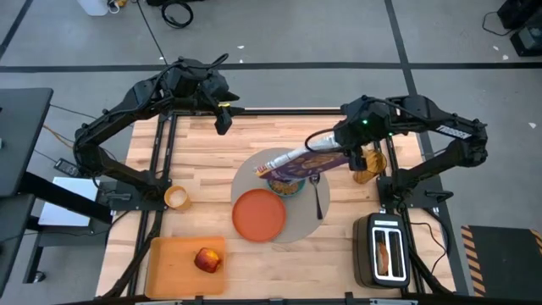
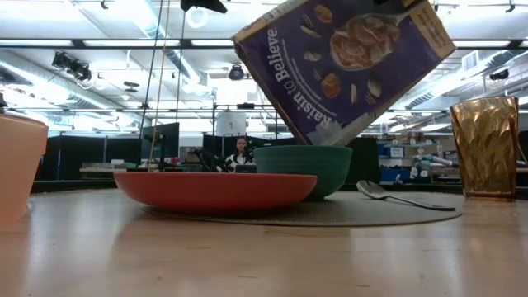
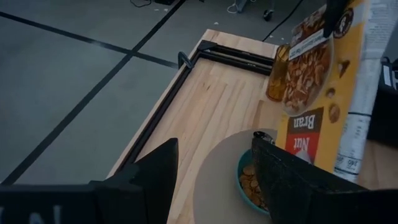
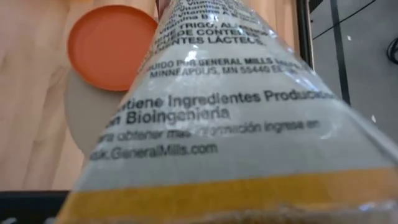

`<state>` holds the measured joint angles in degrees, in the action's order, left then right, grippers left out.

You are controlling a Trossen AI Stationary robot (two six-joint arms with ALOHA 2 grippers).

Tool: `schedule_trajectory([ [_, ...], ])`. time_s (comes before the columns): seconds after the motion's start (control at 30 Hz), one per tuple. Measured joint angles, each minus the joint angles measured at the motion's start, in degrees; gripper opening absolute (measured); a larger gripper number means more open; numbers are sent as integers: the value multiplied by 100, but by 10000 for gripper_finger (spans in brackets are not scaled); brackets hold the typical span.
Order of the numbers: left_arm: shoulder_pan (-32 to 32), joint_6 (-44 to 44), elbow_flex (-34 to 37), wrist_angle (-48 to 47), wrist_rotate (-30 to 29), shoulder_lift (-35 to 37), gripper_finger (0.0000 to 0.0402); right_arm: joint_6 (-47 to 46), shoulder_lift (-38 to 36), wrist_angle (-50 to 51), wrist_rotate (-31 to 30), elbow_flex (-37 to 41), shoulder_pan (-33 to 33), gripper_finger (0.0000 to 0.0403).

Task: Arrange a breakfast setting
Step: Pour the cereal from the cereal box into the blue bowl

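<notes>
The right claw (image 1: 337, 155) is clamped on a purple cereal box (image 1: 292, 163), holding it tilted with its open end down over the teal bowl (image 1: 288, 185). In the left wrist view some cereal already lies in the bowl. The box is probably light, thin cardboard: stiff along its edges, soft across its broad faces, so a grip near one end across the broad faces, as here, should hold without crushing it. Its contents shift as it tips, so the weight likely slides toward the mouth.

The bowl sits at about 12 o'clock on the round grey placemat (image 1: 318, 227), touching or just beside the orange plate (image 1: 259, 215) at roughly 7 o'clock on the mat. The metal spoon (image 1: 317, 196) lies at 3 o'clock on the mat, thin, hard and slippery, best pinched across its handle. An amber tumbler (image 2: 485, 147) stands just beyond the mat's right edge.

The left claw (image 1: 223, 120), jaws apart and empty, waits at 11 o'clock over the desk (image 1: 203, 152). The yellow cup (image 1: 176, 198) stands at 9 o'clock. The red apple (image 1: 207, 259), smooth and prone to roll, rests on the orange cutting board (image 1: 169, 267) at 7 o'clock. The toaster (image 1: 388, 250) sits at 4 o'clock with something that looks like the bagel half in a slot.
</notes>
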<state>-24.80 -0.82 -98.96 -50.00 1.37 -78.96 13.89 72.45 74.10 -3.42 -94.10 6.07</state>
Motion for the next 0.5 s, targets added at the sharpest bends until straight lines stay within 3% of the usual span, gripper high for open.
schedule_trajectory([
  [0.5, 35, 13, 0, 0, -2, -2, 210, 238, 505, -430, -103, 11, 7, 163],
])
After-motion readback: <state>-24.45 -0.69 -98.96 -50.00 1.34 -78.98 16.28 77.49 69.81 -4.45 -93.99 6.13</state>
